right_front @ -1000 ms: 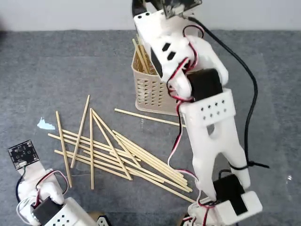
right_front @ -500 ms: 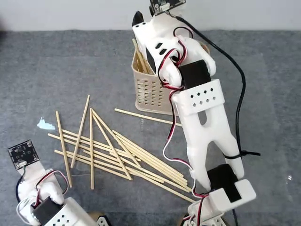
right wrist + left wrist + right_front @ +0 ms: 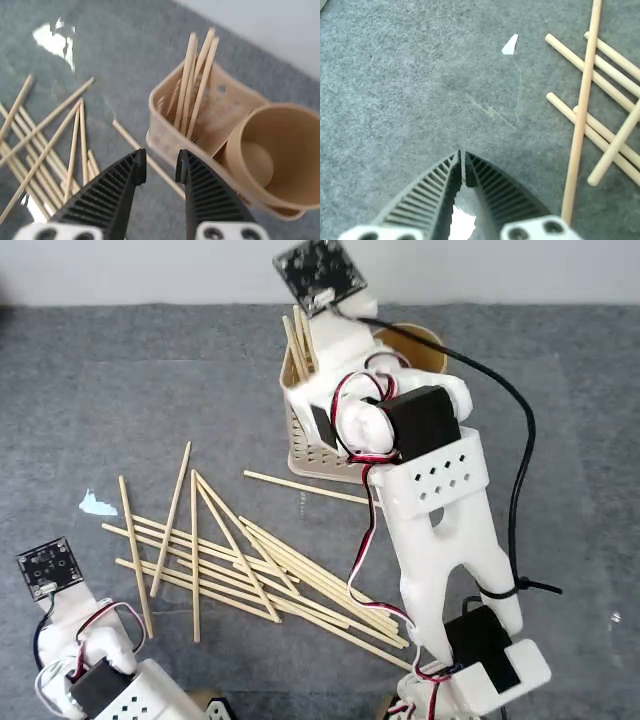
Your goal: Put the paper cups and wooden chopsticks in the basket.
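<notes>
Job looks approx part done. Basket (image 3: 318, 440) sits top middle of the high view, & a few chopsticks (image 3: 298, 340) stand in its left end, tips poking up. One paper cup (image 3: 425, 337) is at the basket's right end & looks to be inside it, its mouth open to the right wrist cam. So the cup part seems ok, as far as the pics tell

Lots left tho. Big pile of loose chopsticks (image 3: 250, 570) lies flat on the grey table (image 3: 120, 370), across the middle & lower left, all crossing each other, well over ten. One lone stick (image 3: 300, 487) lies by itself just below the basket

Right arm (image 3: 430, 510) reaches up the right side to the basket. Right claw (image 3: 160, 157) is open a little bit w/ nothing in it, near the basket's side. Left claw (image 3: 462, 156) is pinched tight, tips touching, nothing in it, low over bare table at bottom left, near the ends of some pile sticks

Best guess: every loose stick needs a pick & a drop in the basket
</notes>
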Tool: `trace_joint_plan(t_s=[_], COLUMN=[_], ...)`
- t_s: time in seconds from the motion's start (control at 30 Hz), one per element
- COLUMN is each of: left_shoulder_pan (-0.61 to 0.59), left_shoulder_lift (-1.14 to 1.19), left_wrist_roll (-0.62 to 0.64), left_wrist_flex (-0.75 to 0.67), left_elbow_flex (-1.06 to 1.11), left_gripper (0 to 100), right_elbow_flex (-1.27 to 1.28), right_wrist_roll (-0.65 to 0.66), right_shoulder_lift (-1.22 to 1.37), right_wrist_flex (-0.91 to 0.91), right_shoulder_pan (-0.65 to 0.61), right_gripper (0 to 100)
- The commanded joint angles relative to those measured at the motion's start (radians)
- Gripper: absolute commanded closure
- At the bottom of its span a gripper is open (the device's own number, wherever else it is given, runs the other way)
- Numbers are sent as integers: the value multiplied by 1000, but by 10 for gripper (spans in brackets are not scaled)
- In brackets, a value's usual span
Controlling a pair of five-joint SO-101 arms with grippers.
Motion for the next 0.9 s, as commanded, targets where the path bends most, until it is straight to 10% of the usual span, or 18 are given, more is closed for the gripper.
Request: trace_joint_plan(t_s=[0.0,0.87], left_shoulder_pan=[8,8], left_shoulder_lift=[3,3], left_wrist_roll=[-8,-8], left_wrist_flex=[-17,-17], left_elbow_flex=[-7,-7], left_gripper=[985,985], right_elbow_flex=[-6,704], right_wrist_roll=[-12,-3], right_shoulder_lift=[-48,326], right_wrist_flex=[127,-553], right_shoulder_pan=[-56,-283], right_gripper=[891,849])
